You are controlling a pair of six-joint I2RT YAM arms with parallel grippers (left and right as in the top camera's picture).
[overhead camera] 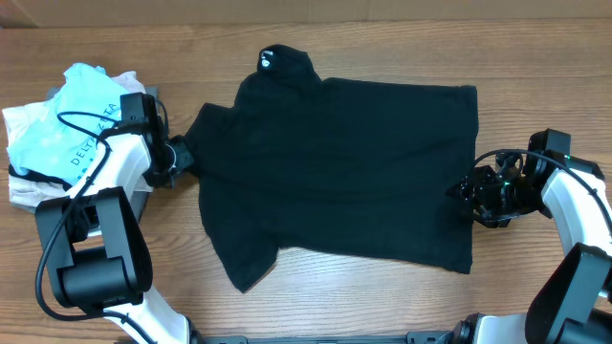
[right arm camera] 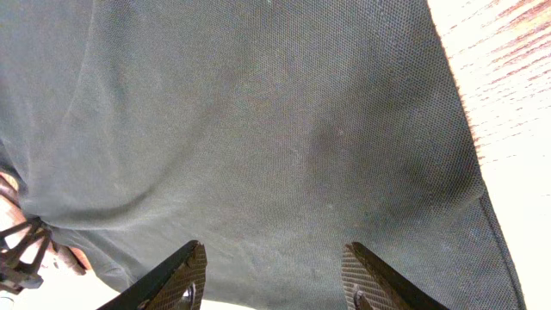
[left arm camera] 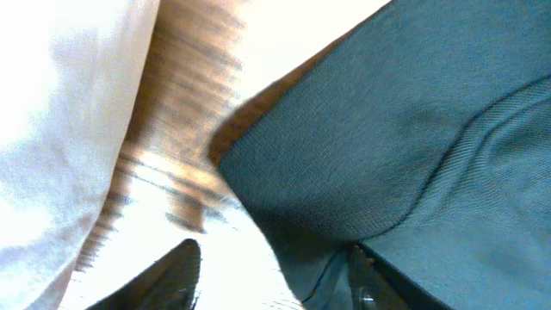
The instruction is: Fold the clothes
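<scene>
The clothes, one black short-sleeved shirt (overhead camera: 335,167), lie spread flat on the wooden table, one sleeve with a small white mark (overhead camera: 266,63) at the back. My left gripper (overhead camera: 184,158) is at the shirt's collar end. In the left wrist view the left gripper (left arm camera: 275,247) has its jaws apart, and a corner of the shirt reaches in beside the right finger (left arm camera: 370,280). My right gripper (overhead camera: 466,196) is at the shirt's right edge. In the right wrist view the right gripper (right arm camera: 275,246) stands open over flat black fabric (right arm camera: 258,129), gripping nothing.
A pile with a light-blue lettered shirt (overhead camera: 81,119) over white garments (overhead camera: 29,186) lies at the far left, just behind my left arm. The white cloth (left arm camera: 52,129) fills the left of the left wrist view. Bare wood (overhead camera: 535,67) surrounds the shirt.
</scene>
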